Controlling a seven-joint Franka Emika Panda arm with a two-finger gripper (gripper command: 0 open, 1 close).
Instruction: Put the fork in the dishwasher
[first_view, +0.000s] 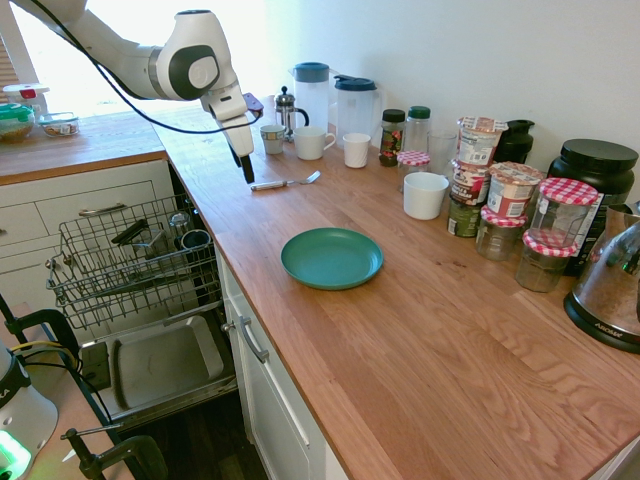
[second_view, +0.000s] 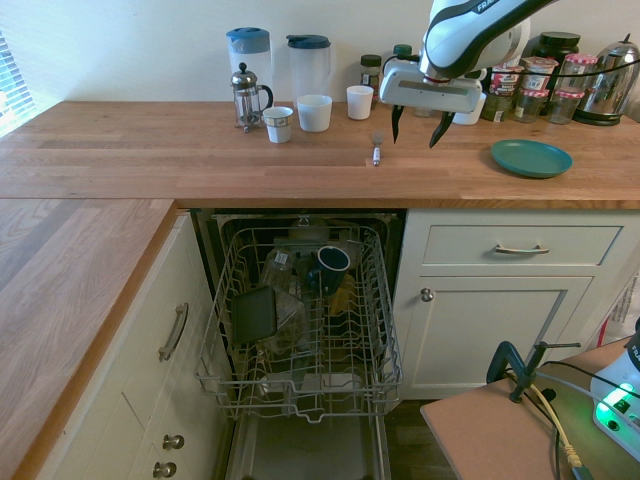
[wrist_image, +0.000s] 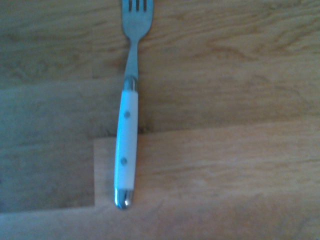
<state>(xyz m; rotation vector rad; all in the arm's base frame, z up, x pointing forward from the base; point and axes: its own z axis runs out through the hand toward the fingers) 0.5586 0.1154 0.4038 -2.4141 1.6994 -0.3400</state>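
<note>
Home kitchen: wooden countertop (first_view: 420, 330), open dishwasher (second_view: 300, 330), kettle (first_view: 612, 285).

White letters "FRA" can be read on the dark band of the robot arm (second_view: 470, 25) above the fork (second_view: 377, 150); the jar labels are too small to read.

Bright daylight washes out the window corner; the wrist view is soft and blue-tinted.

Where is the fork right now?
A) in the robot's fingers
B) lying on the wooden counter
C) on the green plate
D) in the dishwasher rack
B: the fork lies flat on the wooden counter, with the open gripper just above it, away from the plate and the dishwasher.
</note>
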